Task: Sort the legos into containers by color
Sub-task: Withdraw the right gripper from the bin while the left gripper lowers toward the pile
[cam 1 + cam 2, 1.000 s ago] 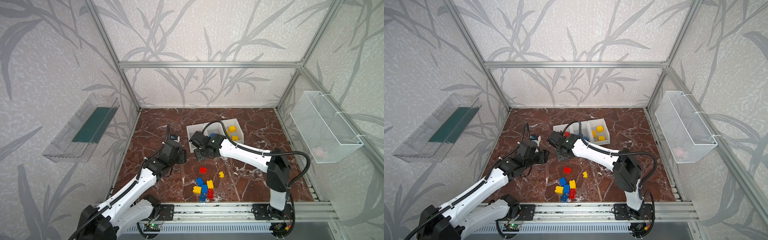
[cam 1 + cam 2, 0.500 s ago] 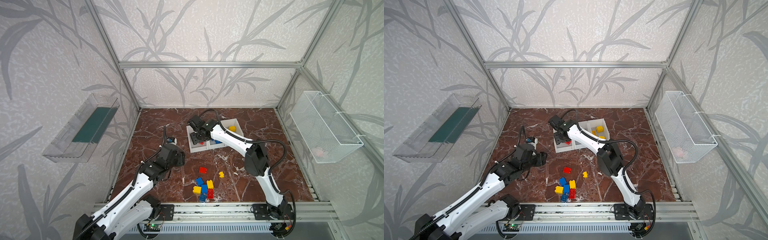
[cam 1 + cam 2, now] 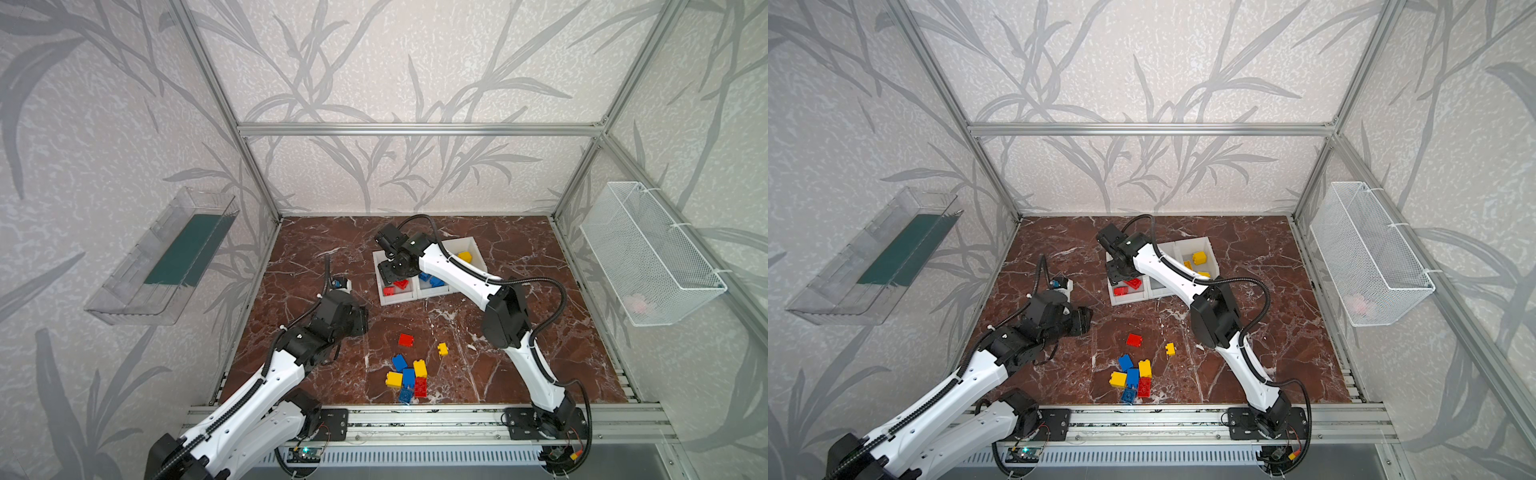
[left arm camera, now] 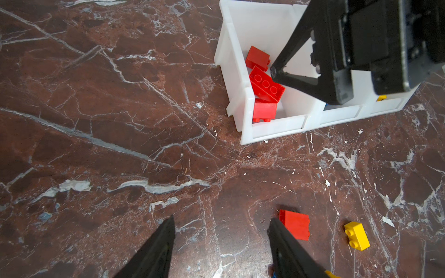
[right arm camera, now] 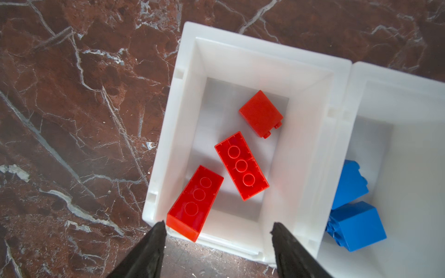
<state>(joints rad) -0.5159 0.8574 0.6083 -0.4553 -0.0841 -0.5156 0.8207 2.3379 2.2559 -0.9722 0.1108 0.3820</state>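
A white three-part container (image 3: 428, 297) (image 3: 1142, 296) stands at the back middle. Its left compartment (image 5: 298, 134) holds three red bricks (image 5: 242, 166) (image 4: 266, 84); one red brick (image 5: 195, 204) leans on the near wall. Blue bricks (image 5: 354, 221) fill the middle part and yellow ones (image 3: 1199, 257) the right part. My right gripper (image 5: 216, 227) (image 3: 390, 274) hangs open over the red compartment, holding nothing. My left gripper (image 4: 220, 221) (image 3: 361, 320) is open above bare floor, beside a loose red brick (image 4: 295, 225) (image 3: 406, 340).
A small yellow brick (image 3: 443, 349) (image 4: 357, 235) lies right of the loose red one. A pile of blue, yellow and red bricks (image 3: 409, 380) (image 3: 1133, 380) sits near the front rail (image 3: 415, 419). A clear tray (image 3: 166, 266) and a wire basket (image 3: 648, 257) hang on the side walls.
My right gripper swung from the container's front-left corner to above the red compartment and its jaws widened. The left arm drew back a little toward the front left.
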